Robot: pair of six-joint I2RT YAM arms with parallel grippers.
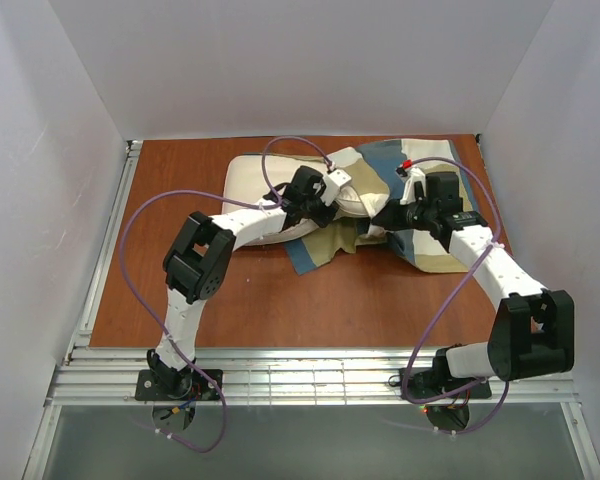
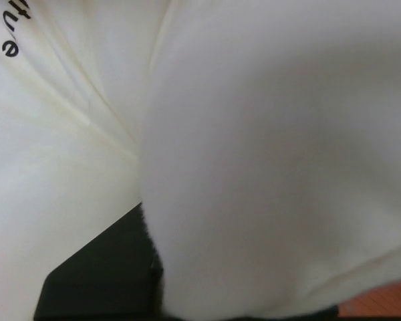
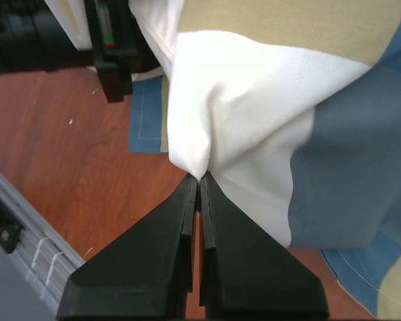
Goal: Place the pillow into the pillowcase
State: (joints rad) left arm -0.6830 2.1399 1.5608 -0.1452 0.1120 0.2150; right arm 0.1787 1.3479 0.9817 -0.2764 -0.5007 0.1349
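Observation:
The cream pillow (image 1: 252,178) lies at the back of the table, its right end under the mouth of the blue, tan and cream pillowcase (image 1: 425,165). My left gripper (image 1: 338,195) is at that right end, pressed into the pillow. The left wrist view is filled with cream pillow cloth (image 2: 267,154) bulging against one dark finger (image 2: 100,274); the other finger is hidden. My right gripper (image 1: 382,216) is shut on a pinch of the pillowcase's cream block (image 3: 254,114), its fingertips (image 3: 187,200) closed just above the table.
The brown table (image 1: 280,300) has white walls at the back and both sides. A metal rail (image 1: 310,375) runs along the near edge. The left arm's wrist (image 3: 113,47) is close to my right gripper. A purple cable (image 1: 140,215) loops off each arm.

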